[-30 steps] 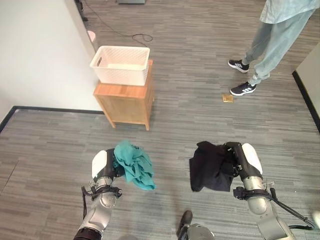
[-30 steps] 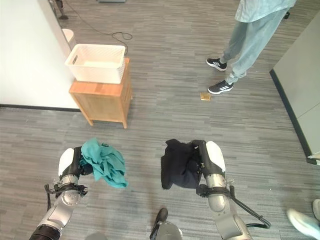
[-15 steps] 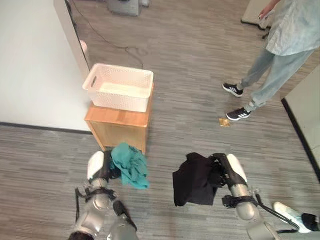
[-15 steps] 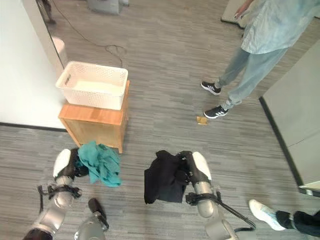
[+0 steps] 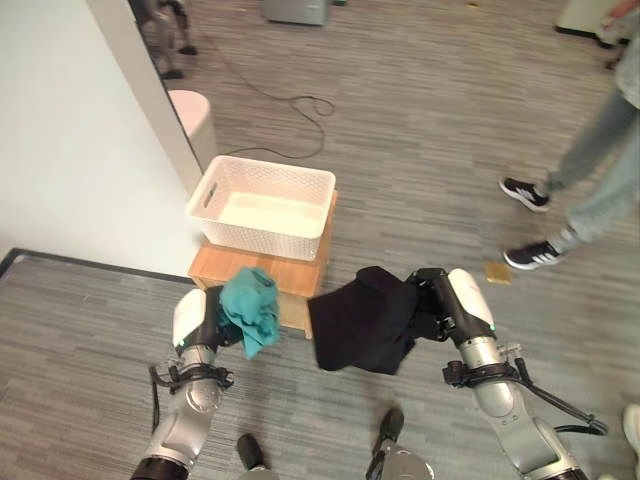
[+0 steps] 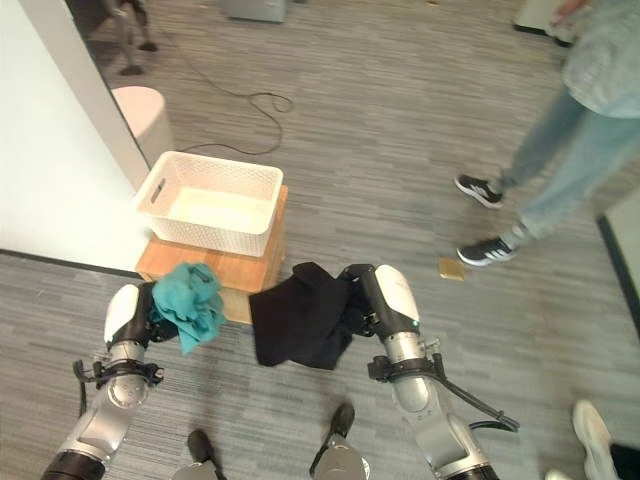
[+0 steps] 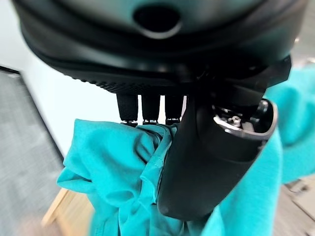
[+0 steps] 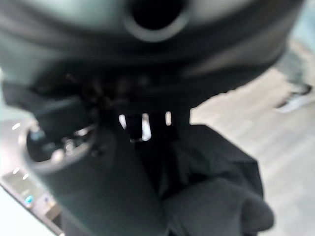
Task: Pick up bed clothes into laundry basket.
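Left eye view: both hands carry laundry toward the white basket (image 5: 265, 205).

Left hand (image 5: 200, 318) clamps the teal garment (image 5: 250, 308), right hand (image 5: 450, 310) the black garment (image 5: 362, 320); trailing hems could snag the wooden cabinet (image 5: 225, 268).

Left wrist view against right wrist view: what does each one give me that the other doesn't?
The left wrist view shows the left hand with thumb and fingers curled into the teal garment, a white wall behind it and a wooden edge of the stand low in the picture. The right wrist view shows the right hand closed on the black garment, with grey floor and a person's shoe beyond. Shared: each hand is shut on cloth, carried clear of the floor, nothing dropped yet.
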Robot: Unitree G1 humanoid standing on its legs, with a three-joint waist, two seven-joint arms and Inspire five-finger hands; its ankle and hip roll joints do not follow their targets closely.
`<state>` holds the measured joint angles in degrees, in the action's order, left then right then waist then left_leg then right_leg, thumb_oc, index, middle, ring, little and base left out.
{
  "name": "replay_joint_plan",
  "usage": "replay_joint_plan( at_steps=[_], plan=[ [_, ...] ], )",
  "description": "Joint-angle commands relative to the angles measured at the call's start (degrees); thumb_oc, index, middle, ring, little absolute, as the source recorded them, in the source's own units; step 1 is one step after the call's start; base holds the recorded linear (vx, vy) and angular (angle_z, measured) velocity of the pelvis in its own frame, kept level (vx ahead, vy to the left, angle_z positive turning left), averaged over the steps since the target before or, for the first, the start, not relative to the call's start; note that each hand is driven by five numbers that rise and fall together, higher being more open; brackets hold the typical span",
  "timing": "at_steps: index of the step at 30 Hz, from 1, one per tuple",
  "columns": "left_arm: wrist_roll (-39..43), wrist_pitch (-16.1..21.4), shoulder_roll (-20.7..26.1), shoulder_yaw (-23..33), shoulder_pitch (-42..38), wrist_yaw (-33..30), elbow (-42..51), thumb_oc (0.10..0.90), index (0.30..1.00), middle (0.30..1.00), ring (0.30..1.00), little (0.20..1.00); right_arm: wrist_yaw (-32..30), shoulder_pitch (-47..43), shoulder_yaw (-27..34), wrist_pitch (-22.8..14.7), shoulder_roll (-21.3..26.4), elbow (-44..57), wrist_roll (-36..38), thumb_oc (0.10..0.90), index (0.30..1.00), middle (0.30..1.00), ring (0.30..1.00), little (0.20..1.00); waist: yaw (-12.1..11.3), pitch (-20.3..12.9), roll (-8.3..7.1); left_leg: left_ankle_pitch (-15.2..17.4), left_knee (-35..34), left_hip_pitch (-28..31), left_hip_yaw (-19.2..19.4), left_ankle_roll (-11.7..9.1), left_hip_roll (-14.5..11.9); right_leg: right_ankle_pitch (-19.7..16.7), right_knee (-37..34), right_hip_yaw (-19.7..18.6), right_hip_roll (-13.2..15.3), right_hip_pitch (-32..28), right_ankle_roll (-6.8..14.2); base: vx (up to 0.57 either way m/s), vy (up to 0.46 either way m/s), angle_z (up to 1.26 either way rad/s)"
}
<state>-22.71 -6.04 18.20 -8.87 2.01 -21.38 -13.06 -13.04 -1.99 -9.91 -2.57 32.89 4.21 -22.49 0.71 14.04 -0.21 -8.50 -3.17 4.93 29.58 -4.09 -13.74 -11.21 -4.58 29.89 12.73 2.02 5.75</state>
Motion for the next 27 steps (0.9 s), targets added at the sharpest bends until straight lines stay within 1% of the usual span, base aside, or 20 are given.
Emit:
replay_joint_plan(
  at_steps=[1, 2, 3, 4, 5, 6, 7, 8, 9, 10, 11, 12, 13, 15, 17, 18, 19, 22, 26, 27],
  plan=[
    [-2.35, 6.91, 4.25, 0.51, -6.69, -2.87, 5.40, 0.400, 0.300, 0.300, 0.300, 0.300, -7.05, -16.66, 5.59, -6.18, 4.15, 10.80, 1.49, 0.400, 0.300, 0.300, 0.300, 0.300, -2.98, -4.48, -3.62, 17.30, 16.03, 3.11, 1.47, -3.75, -0.18, 7.29, 0.27, 3.38, 2.78, -3.81, 5.49, 0.18, -0.265, 0.43],
    [-1.70, 7.03, 3.68, -0.38, -7.10, -3.16, 5.16, 0.400, 0.300, 0.300, 0.300, 0.300, -7.38, -19.77, 4.98, -5.86, 6.37, 9.96, 2.55, 0.400, 0.300, 0.300, 0.300, 0.300, -3.92, -3.87, -3.82, 16.59, 23.37, -0.21, 0.35, -5.38, -3.04, 8.51, -0.16, 4.19, 2.09, -6.15, 4.46, 0.05, -0.166, 0.44],
    [-0.88, 7.22, 3.40, -0.95, -7.13, -3.21, 4.90, 0.400, 0.300, 0.300, 0.300, 0.300, -7.42, -22.84, 4.10, -5.43, 8.14, 9.04, 3.13, 0.400, 0.300, 0.300, 0.300, 0.300, -5.25, -3.40, -4.14, 14.27, 29.28, -2.86, -0.66, -7.01, -5.23, 9.56, -0.42, 4.99, 1.62, -8.03, 3.77, 0.01, -0.209, 0.24],
    [0.02, 7.49, 3.05, -1.56, -7.34, -3.21, 4.92, 0.400, 0.300, 0.300, 0.300, 0.300, -7.44, -26.24, 3.00, -4.63, 9.93, 7.24, 3.86, 0.400, 0.300, 0.300, 0.300, 0.300, -6.19, -2.32, -4.59, 11.16, 33.82, -6.58, -0.85, -7.50, -7.69, 10.11, -0.42, 6.51, 1.34, -9.19, 2.36, 0.08, -0.128, -0.03],
    [0.87, 7.57, 2.96, -1.99, -7.24, -3.18, 4.96, 0.400, 0.300, 0.300, 0.300, 0.300, -7.11, -28.99, 1.86, -4.00, 11.64, 5.48, 4.43, 0.400, 0.300, 0.300, 0.300, 0.300, -6.87, -2.18, -4.60, 11.14, 33.20, -8.64, -2.99, -8.74, -9.12, 11.68, -0.42, 5.76, 0.31, -10.23, 2.55, 0.09, -0.047, 0.13],
    [1.64, 7.68, 2.54, -1.97, -7.01, -3.01, 4.99, 0.400, 0.300, 0.300, 0.300, 0.300, -6.72, -30.68, 1.23, -3.66, 12.80, 3.92, 5.44, 0.400, 0.300, 0.300, 0.300, 0.300, -6.94, -2.06, -4.61, 11.12, 31.01, -9.77, -3.32, -8.66, -9.57, 11.85, -0.42, 5.93, 0.27, -10.45, 2.59, 0.19, 0.078, 0.37],
    [1.96, 7.60, 2.35, -2.16, -6.61, -2.78, 4.84, 0.400, 0.300, 0.300, 0.300, 0.300, -6.13, -32.01, 0.55, -3.13, 13.95, 2.64, 6.20, 0.400, 0.300, 0.300, 0.300, 0.300, -6.91, -2.58, -4.66, 11.29, 25.70, -9.10, -3.56, -8.23, -9.05, 11.68, -0.42, 6.12, 0.20, -10.11, 3.21, 0.10, 0.082, 0.42],
    [1.99, 7.60, 2.19, -2.12, -6.55, -2.78, 4.85, 0.400, 0.300, 0.300, 0.300, 0.300, -6.12, -32.31, 0.24, -3.14, 14.09, 2.39, 6.34, 0.400, 0.300, 0.300, 0.300, 0.300, -6.83, -2.65, -4.62, 10.99, 24.78, -8.60, -3.34, -8.22, -8.72, 11.69, -0.42, 6.12, 0.31, -10.16, 3.30, 0.12, 0.150, 0.27],
    [2.41, 7.52, 1.97, -2.33, -6.31, -2.48, 4.57, 0.400, 0.300, 0.300, 0.300, 0.300, -5.70, -33.94, -1.08, -3.10, 15.22, 0.69, 6.46, 0.400, 0.300, 0.300, 0.300, 0.300, -6.81, -3.37, -4.24, 9.23, 17.16, -7.09, -3.68, -8.02, -7.69, 11.46, -0.42, 5.89, 0.35, -10.04, 4.03, 0.17, 0.283, 0.08],
    [2.96, 7.38, 2.23, -2.74, -5.73, -2.66, 3.96, 0.400, 0.300, 0.300, 0.300, 0.300, -5.39, -37.29, -2.67, -2.13, 18.12, -2.75, 5.80, 0.400, 0.300, 0.300, 0.300, 0.300, -8.16, -4.48, -3.60, 4.34, 6.18, -8.10, -5.62, -7.44, -7.32, 11.67, -0.42, 6.10, -0.09, -10.35, 4.60, 0.16, 0.281, -0.02],
    [2.97, 7.39, 2.01, -2.64, -5.79, -2.70, 3.90, 0.400, 0.300, 0.300, 0.300, 0.300, -5.52, -37.90, -3.21, -2.24, 18.23, -3.19, 5.86, 0.400, 0.300, 0.300, 0.300, 0.300, -7.99, -4.50, -3.43, 3.69, 5.15, -7.71, -5.50, -7.49, -7.13, 11.74, -0.42, 6.14, -0.12, -10.31, 4.56, 0.20, 0.259, -0.06],
    [3.41, 7.46, 2.17, -2.60, -5.53, -2.60, 4.08, 0.400, 0.300, 0.300, 0.300, 0.300, -5.14, -39.46, -3.74, -1.71, 19.02, -4.15, 5.64, 0.400, 0.300, 0.300, 0.300, 0.300, -8.17, -5.28, -3.14, 2.99, 1.51, -6.96, -6.37, -7.65, -7.20, 12.08, -0.42, 5.60, -0.42, -10.70, 4.65, 0.23, 0.141, -0.12],
    [3.54, 7.20, 1.89, -2.93, -4.93, -2.27, 3.88, 0.400, 0.300, 0.300, 0.300, 0.300, -4.99, -43.04, -5.54, -0.75, 19.64, -7.35, 5.84, 0.400, 0.300, 0.300, 0.300, 0.300, -8.14, -5.93, -2.52, 1.29, -0.34, -5.64, -5.65, -7.76, -7.77, 12.57, -0.42, 5.46, -1.37, -11.73, 4.33, 0.23, 0.144, -0.08],
    [3.68, 6.89, 1.64, -2.80, -4.83, -2.19, 3.52, 0.400, 0.300, 0.300, 0.300, 0.300, -5.18, -44.47, -6.51, -0.57, 18.92, -9.21, 5.91, 0.400, 0.300, 0.300, 0.300, 0.300, -8.10, -6.30, -2.15, 0.64, -0.55, -5.12, -4.67, -7.89, -8.25, 12.70, -0.42, 5.38, -1.65, -11.96, 4.24, 0.17, 0.117, 0.10],
    [3.67, 6.39, 1.25, -2.11, -3.22, -1.80, 3.45, 0.400, 0.300, 0.300, 0.300, 0.300, -4.47, -45.45, -7.35, 1.08, 15.90, -10.97, 3.73, 0.400, 0.300, 0.300, 0.300, 0.300, -8.73, -7.61, -2.16, 1.21, -1.25, -3.47, -2.87, -7.27, -7.49, 12.28, -0.41, 5.24, -1.26, -12.51, 4.39, 0.21, 0.156, 0.23],
    [3.65, 6.38, 1.27, -2.04, -3.09, -1.78, 3.52, 0.400, 0.300, 0.300, 0.300, 0.300, -4.49, -45.46, -7.42, 1.10, 15.77, -11.01, 3.64, 0.400, 0.300, 0.300, 0.300, 0.300, -8.77, -7.65, -2.23, 1.26, -1.26, -3.36, -2.71, -7.25, -7.44, 12.25, -0.41, 5.12, -1.20, -12.50, 4.43, 0.18, 0.141, 0.03],
    [3.62, 6.39, 1.22, -2.13, -1.69, -1.28, 3.94, 0.400, 0.300, 0.300, 0.300, 0.300, -3.93, -46.47, -8.45, 2.29, 14.00, -12.93, 1.52, 0.400, 0.300, 0.300, 0.300, 0.300, -9.65, -7.82, -2.53, 1.49, -1.50, -2.58, -1.70, -6.98, -6.98, 11.86, -0.18, 5.10, -0.66, -12.69, 4.52, 0.10, 0.094, -0.10],
    [3.87, 6.43, 0.94, -2.25, -0.88, -0.72, 3.94, 0.400, 0.300, 0.300, 0.300, 0.300, -4.21, -49.98, -10.11, 3.99, 12.55, -17.77, -1.36, 0.400, 0.300, 0.300, 0.300, 0.300, -11.08, -7.75, -3.17, 1.70, -1.62, -2.56, -0.86, -6.66, -6.47, 11.41, -0.14, 5.36, 0.31, -12.67, 4.96, 0.08, 0.095, -0.14],
    [4.56, 6.50, 1.11, -2.44, -0.40, -0.67, 3.65, 0.400, 0.300, 0.300, 0.300, 0.300, -4.64, -53.54, -11.87, 5.70, 11.01, -22.31, -4.61, 0.400, 0.300, 0.300, 0.300, 0.300, -12.40, -7.30, -3.64, 2.06, -1.67, -3.39, -0.89, -6.23, -5.75, 10.98, 0.01, 5.98, 1.11, -12.45, 5.53, 0.03, 0.066, -0.05],
    [4.64, 6.46, 1.31, -2.38, 0.03, -0.61, 3.67, 0.400, 0.300, 0.300, 0.300, 0.300, -4.50, -54.90, -12.18, 6.68, 10.02, -24.68, -5.61, 0.400, 0.300, 0.300, 0.300, 0.300, -13.30, -6.92, -3.96, 2.20, -1.76, -4.01, -0.99, -6.08, -5.50, 10.76, 0.11, 6.56, 1.42, -12.34, 5.74, 0.00, 0.033, -0.09]
  ],
)
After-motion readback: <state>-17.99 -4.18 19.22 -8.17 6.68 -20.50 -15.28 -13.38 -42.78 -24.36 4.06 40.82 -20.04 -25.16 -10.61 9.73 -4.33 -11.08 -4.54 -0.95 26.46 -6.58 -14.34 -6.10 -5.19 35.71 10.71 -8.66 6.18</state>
